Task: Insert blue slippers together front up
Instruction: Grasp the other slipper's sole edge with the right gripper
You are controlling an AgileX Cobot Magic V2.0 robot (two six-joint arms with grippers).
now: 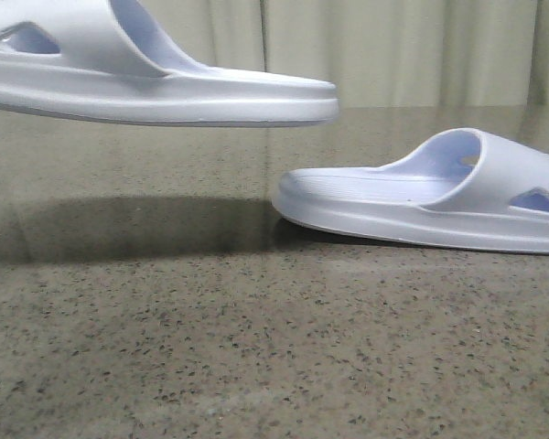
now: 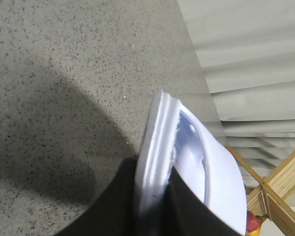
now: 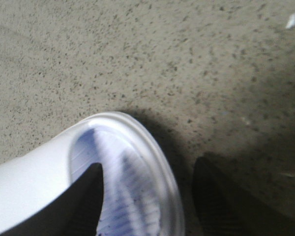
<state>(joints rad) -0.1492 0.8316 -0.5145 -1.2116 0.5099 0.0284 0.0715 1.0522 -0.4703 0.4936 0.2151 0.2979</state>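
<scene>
One blue slipper hangs in the air at the upper left of the front view, sole down and level. My left gripper is shut on this slipper, its black fingers pinching the sole's edge. The other blue slipper lies flat on the table at the right, strap up. My right gripper is open astride this slipper's rounded end, one finger over the ribbed footbed and the other finger outside the rim. Neither gripper shows in the front view.
Both slippers are over a speckled stone table, and the raised one casts a dark shadow on it. A pale curtain hangs behind. A wooden rack and a red and yellow object stand past the table's edge.
</scene>
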